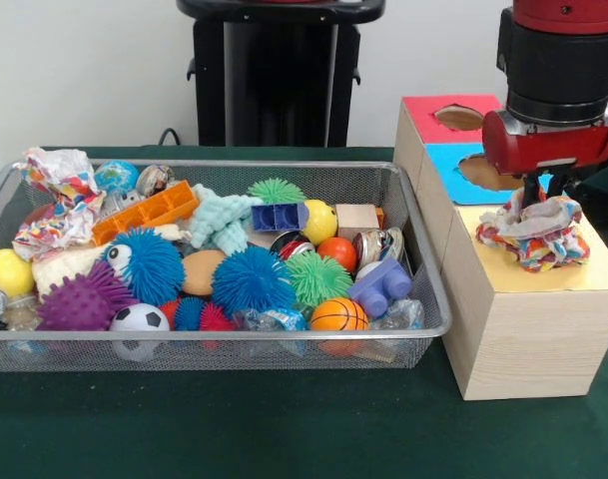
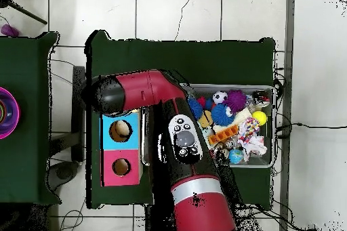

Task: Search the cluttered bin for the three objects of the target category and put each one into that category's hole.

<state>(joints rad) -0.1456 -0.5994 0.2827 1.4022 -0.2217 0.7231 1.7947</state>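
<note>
My gripper (image 1: 534,200) hangs over the yellow-topped near section (image 1: 595,269) of the wooden box (image 1: 533,339). It is shut on a crumpled multicoloured cloth (image 1: 535,232), which bunches around the fingers and sags onto the yellow top, hiding any hole there. A second crumpled patterned cloth (image 1: 56,185) lies at the left end of the wire bin (image 1: 284,337); the overhead view shows this cloth (image 2: 252,141) near the bin's right rim. From above, the red arm (image 2: 146,91) covers the gripper and the yellow section.
The box's blue section (image 1: 445,158) and red section (image 1: 423,108) each have a round hole. The bin holds several spiky balls, small sports balls and plastic blocks, such as a blue spiky ball (image 1: 249,279) and an orange block (image 1: 144,213). Green cloth covers the table (image 1: 284,429).
</note>
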